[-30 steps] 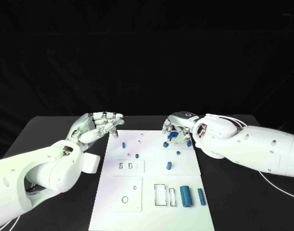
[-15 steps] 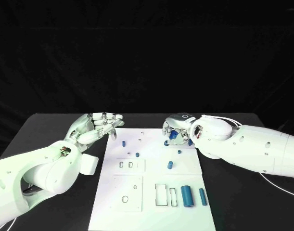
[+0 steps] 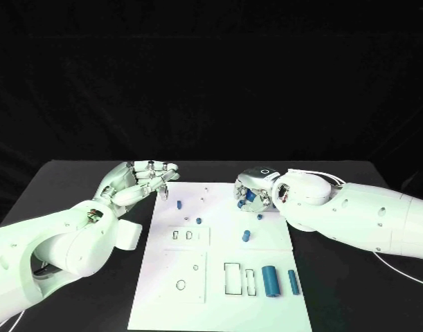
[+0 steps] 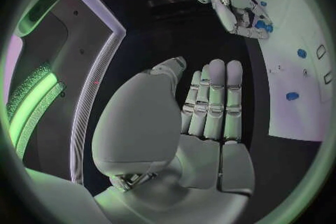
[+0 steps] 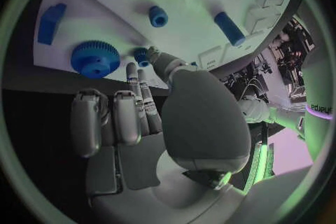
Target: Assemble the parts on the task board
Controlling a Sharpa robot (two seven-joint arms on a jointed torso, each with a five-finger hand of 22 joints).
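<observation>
Right hand [image 3: 254,191] over task board [image 3: 211,277] — seemingly empty.

A white rectangular task board [image 3: 221,263] lay on the black table [image 3: 71,194], with small blue cylindrical parts [image 3: 269,280] scattered on it. The silver left hand [image 3: 143,181] hovered at the board's far left corner, fingers curled. The silver right hand [image 3: 254,190] hung over the far right part of the board.

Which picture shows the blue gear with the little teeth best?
The right wrist view: the blue gear lies in plain sight on the task board, teeth visible. In the head view the right hand covers that spot; the left wrist view shows only blue bits there.
</observation>
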